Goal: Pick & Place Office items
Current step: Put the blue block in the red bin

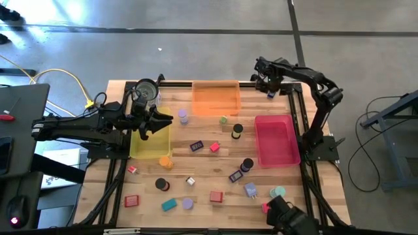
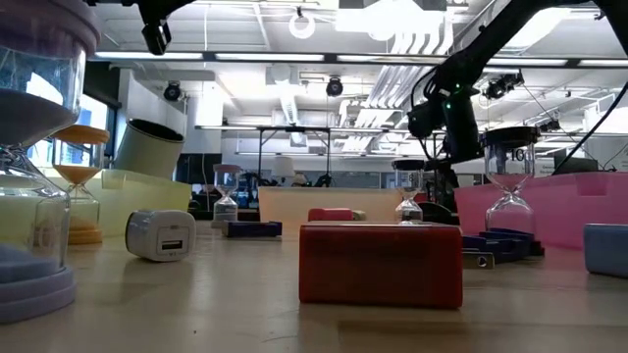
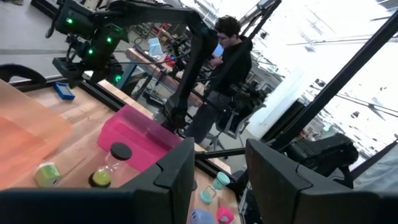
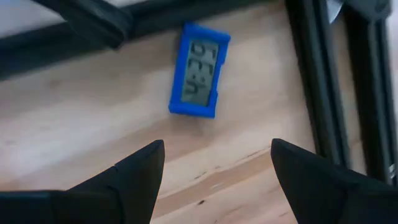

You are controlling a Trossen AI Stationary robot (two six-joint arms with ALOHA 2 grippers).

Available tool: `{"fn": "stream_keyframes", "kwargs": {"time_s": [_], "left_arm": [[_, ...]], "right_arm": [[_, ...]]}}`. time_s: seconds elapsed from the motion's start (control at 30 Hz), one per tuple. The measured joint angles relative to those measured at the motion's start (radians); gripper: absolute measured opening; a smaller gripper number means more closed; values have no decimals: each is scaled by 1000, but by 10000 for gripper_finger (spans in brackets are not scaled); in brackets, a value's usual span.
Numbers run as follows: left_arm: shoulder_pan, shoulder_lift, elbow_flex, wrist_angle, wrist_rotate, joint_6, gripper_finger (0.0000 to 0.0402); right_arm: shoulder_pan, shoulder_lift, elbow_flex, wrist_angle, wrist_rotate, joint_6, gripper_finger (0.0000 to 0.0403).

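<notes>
Small office items lie scattered over the wooden table: red blocks (image 1: 216,196), a teal block (image 1: 169,205), dark-blue blocks (image 1: 196,146), and short black (image 1: 247,164), orange (image 1: 166,162) and purple (image 1: 183,116) cylinders. A blue block with a digit display (image 4: 199,68) lies flat near the far right corner. My right gripper (image 4: 217,168) hovers open just above and short of it (image 1: 268,83). My left gripper (image 1: 159,120) hangs open over the yellow tray (image 1: 149,145); in its wrist view, nothing sits between its fingers (image 3: 221,180).
The orange tray (image 1: 215,98) stands at the far edge and the pink tray (image 1: 276,140) at the right. A glass jar (image 1: 147,91) stands behind the yellow tray. Black frame rails (image 4: 317,74) run close beside the blue block. A person (image 3: 227,68) stands beyond the table.
</notes>
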Motion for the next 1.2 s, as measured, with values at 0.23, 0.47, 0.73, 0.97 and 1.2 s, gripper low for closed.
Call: {"fn": "stream_keyframes", "kwargs": {"time_s": [0.23,0.47,0.73,0.97,1.2], "left_arm": [[1,0,0,-16,18,0,140],[33,0,0,-18,45,-1,140],[50,0,-1,-18,66,-12,140],[51,0,-1,-30,67,0,140],[95,0,-1,-44,109,-7,140]], "right_arm": [[0,0,-84,145,2,36,284],[-3,0,-112,256,26,35,284],[-3,0,-172,328,58,95,284],[-5,0,-190,411,85,103,284],[-5,0,-190,444,86,86,284]]}}
